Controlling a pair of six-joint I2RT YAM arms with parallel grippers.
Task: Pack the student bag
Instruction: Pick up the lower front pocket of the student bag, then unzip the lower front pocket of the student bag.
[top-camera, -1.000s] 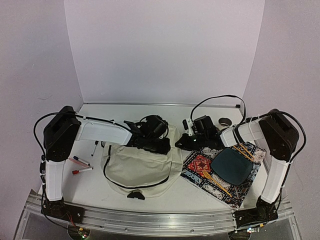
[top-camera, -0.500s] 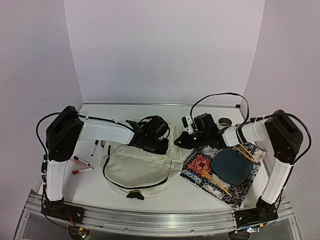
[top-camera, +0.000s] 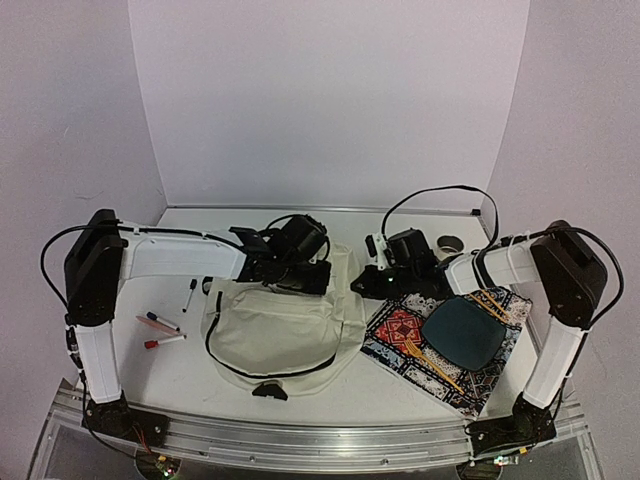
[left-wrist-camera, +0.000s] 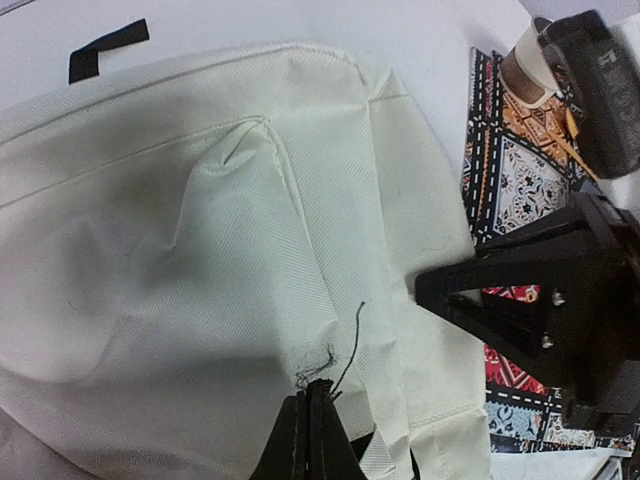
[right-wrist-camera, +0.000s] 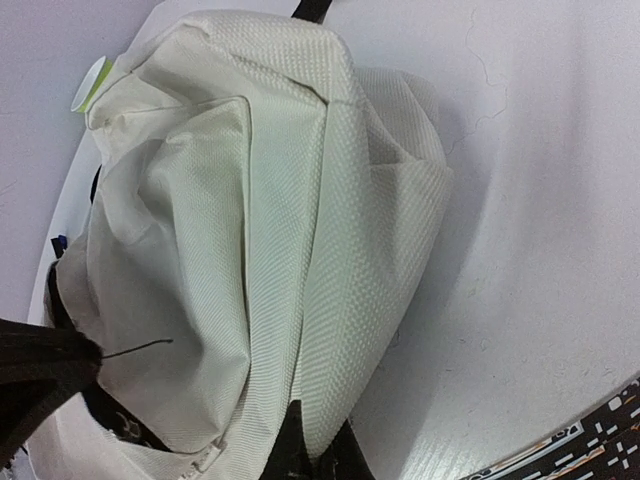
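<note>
The student bag (top-camera: 275, 330), cream fabric with a black zipper line and a black buckle at its near edge, lies flat in the middle of the table. My left gripper (top-camera: 315, 280) is at the right end of the bag's zipper, shut on its pull, with a loose black thread (left-wrist-camera: 312, 392). My right gripper (top-camera: 359, 285) is at the bag's right side, shut on a fold of the fabric (right-wrist-camera: 312, 452). The bag fills the left wrist view (left-wrist-camera: 200, 250) and the right wrist view (right-wrist-camera: 250, 220). The bag's opening and lining are hidden.
A patterned placemat (top-camera: 400, 335) lies right of the bag with a dark plate (top-camera: 462, 332), a wooden fork (top-camera: 430, 362) and chopsticks (top-camera: 490, 300) on it. Markers (top-camera: 160, 330) and a pen (top-camera: 188, 295) lie at left. A cup (top-camera: 450, 243) stands behind the right arm.
My left arm has swung back and to the left, drawing the zipper's pull a little the same way. My right gripper has shifted only slightly, still on the bag's right side.
</note>
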